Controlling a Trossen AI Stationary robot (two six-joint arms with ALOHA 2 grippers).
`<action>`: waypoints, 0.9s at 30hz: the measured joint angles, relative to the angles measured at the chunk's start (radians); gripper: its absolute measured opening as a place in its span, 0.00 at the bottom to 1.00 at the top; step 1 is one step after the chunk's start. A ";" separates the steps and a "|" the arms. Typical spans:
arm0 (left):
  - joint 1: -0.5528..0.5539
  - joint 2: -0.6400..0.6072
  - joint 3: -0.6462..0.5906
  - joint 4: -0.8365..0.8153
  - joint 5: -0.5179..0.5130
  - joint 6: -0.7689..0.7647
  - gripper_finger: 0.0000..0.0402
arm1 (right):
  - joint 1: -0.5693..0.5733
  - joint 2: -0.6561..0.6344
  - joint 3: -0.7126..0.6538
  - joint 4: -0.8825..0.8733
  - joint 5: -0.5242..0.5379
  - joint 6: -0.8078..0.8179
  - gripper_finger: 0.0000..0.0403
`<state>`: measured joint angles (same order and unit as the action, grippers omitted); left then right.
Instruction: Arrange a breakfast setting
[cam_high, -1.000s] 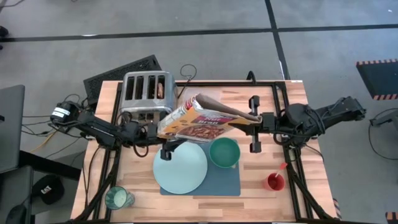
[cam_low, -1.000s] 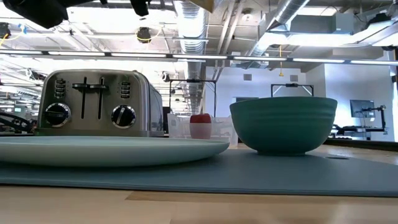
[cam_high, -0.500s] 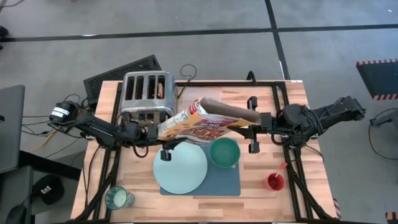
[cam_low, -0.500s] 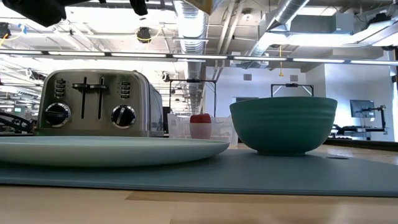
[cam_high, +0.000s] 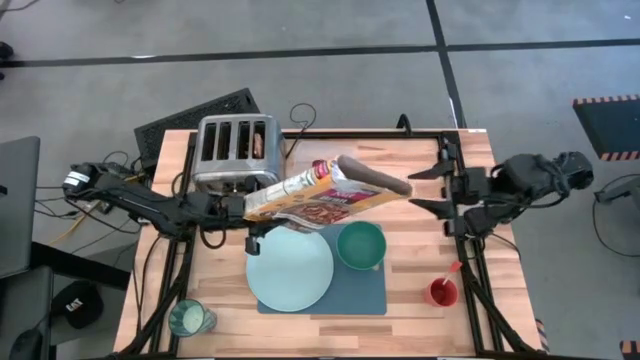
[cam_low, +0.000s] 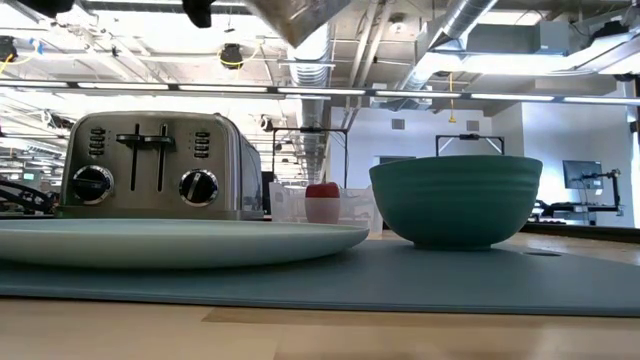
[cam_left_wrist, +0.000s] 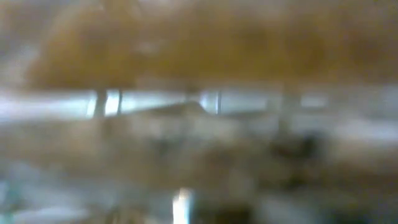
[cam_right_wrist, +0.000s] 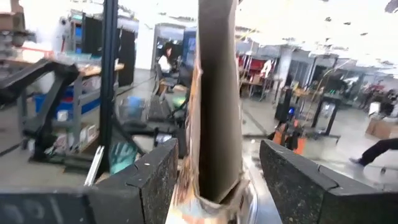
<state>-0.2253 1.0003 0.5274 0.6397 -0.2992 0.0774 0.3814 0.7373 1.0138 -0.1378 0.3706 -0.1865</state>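
Observation:
A cereal box (cam_high: 325, 195) hangs in the air over the far rim of the pale mint plate (cam_high: 290, 268), lying lengthwise from left to right. My left gripper (cam_high: 252, 222) is shut on its left end. My right gripper (cam_high: 425, 190) is open at the box's right end (cam_right_wrist: 217, 93), its fingers wide on either side and touching nothing. The green bowl (cam_high: 360, 245) and the plate rest on the slate-blue mat (cam_high: 345, 298). A toast slice (cam_high: 258, 143) stands in the toaster. The red-handled spoon (cam_high: 457, 268) stands in the red cup. My left gripper holds the cereal box by its left end (cam_high: 258, 208), coming at it about level from the table's left. The box itself hides the fingers in the high view, and the left wrist view is a blur. The box is lifted clear of table and plate.
The chrome toaster (cam_high: 237, 150) stands at the far left, just behind the box. A green glass (cam_high: 190, 318) is at the near left corner and a small red cup (cam_high: 442, 292) at the near right. Bare wood lies to the right of the mat.
My right gripper has opened, let go of the box's right end and drawn back toward the table's right edge. The box stays in the air, held at its left end alone, and has shifted a little toward the table's left with my left gripper.

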 joint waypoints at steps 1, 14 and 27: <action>0.000 -0.016 0.000 -0.030 0.007 -0.009 0.37 | 0.003 -0.015 0.000 -0.038 0.000 0.009 0.63; -0.002 -0.147 0.000 -0.348 0.131 -0.095 0.37 | 0.003 -0.062 0.000 -0.374 0.001 0.161 0.63; -0.039 -0.138 0.153 -0.876 0.110 -0.277 0.37 | 0.002 -0.062 -0.018 -0.404 0.001 0.171 0.63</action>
<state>-0.2638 0.8626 0.6809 -0.2361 -0.1888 -0.1996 0.3836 0.6758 0.9958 -0.5415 0.3714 -0.0151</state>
